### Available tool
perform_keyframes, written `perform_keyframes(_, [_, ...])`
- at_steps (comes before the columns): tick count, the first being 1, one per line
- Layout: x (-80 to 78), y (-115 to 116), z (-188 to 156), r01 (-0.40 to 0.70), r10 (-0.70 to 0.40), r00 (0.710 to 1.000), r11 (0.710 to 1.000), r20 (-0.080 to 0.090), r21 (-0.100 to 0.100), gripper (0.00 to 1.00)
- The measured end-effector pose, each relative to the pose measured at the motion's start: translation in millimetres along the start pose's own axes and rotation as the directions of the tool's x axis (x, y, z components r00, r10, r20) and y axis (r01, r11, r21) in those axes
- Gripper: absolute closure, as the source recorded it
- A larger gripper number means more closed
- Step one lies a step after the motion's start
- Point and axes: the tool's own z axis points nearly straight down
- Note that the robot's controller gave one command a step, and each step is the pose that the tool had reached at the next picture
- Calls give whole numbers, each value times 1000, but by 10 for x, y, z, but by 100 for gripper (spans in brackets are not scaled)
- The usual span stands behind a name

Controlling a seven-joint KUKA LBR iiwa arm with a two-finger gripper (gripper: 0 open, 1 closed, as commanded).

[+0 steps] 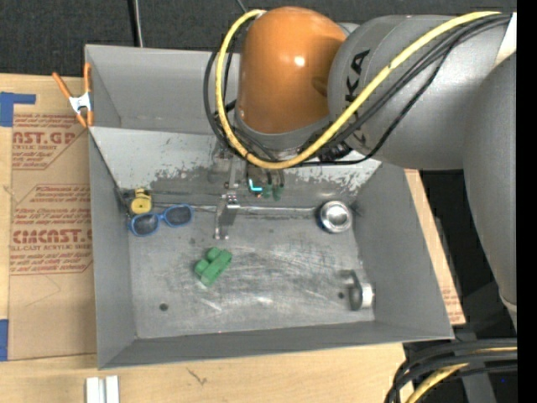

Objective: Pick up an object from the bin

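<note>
Nearest to us, in the near right corner of the grey metal bin (113,267), we see a small grey metal piece (358,294), short and stubby, lying by itself close to the right wall. Farther in and to the left, near the middle of the floor, lies a green blocky plastic piece (213,267). It is turned at a slant and looks like 2 short bars side by side. It has bare, scratched floor all around it.

Just beyond the green piece the gripper (221,228) hangs over the floor, its slim metal tip pointing down at a spot a little on the far side of that piece. Of all the loose things, the green piece is the nearest to it. We cannot tell whether the gripper touches it, nor whether the gripper is open or closed.

At about the same depth, 1 pair of blue sunglasses (159,219) lies to the left of the gripper, and 1 round silver cap (335,216) lies to the right, well apart from it. Just beyond the sunglasses, near the left wall, sits a small yellow thing (139,199), too small for us to name.

Above the far half of the bin we see the arm's orange cover (285,65), ringed by yellow and black cables (220,82), with the grey arm (436,99) coming in from the right.
</note>
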Motion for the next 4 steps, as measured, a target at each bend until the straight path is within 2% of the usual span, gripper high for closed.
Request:
perform_keyframes(1, [430,-230,1668,258,-258,966,966,15,0,0])
perform_keyframes(2, [428,-322,1389,399,-399,917,917,7,2,0])
perform_keyframes(3, [386,-296,1241,502,-502,865,865,6,3,0])
perform_keyframes(4, [288,-356,1660,618,-618,786,786,12,4,0])
